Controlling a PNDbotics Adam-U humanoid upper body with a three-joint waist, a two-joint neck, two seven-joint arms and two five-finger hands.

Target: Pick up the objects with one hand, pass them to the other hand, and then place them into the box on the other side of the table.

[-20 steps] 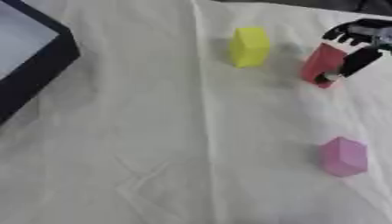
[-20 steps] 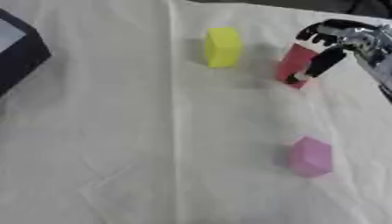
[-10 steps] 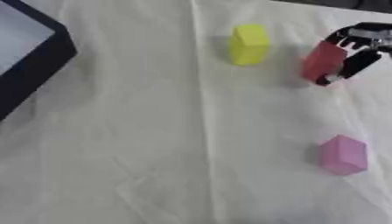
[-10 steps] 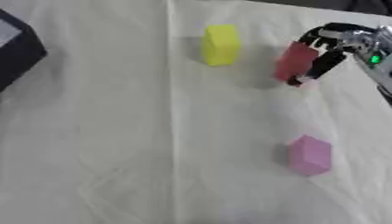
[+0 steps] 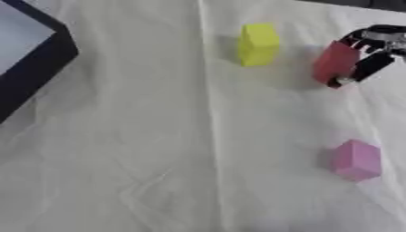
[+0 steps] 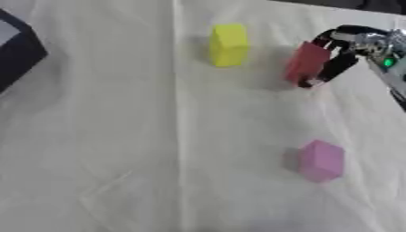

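Early stage: right hand [image 5: 373, 47] curled round red block [image 5: 335, 62] at far right of white cloth [image 5: 158, 136], not yet lifted. Handover not done. Yellow block [image 5: 258, 44], pink block [image 5: 356, 159] untouched; black box [image 5: 40, 68] far left; left hand unseen.

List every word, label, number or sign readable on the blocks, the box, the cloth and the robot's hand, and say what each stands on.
None can be read.
Yellow block: plain faces, no marking.
Red block, at the right hand: no marking.
Pink block: no marking.
Dark box: no label visible.
White cloth: only creases.
A small green light glows on the right arm; it is no text.
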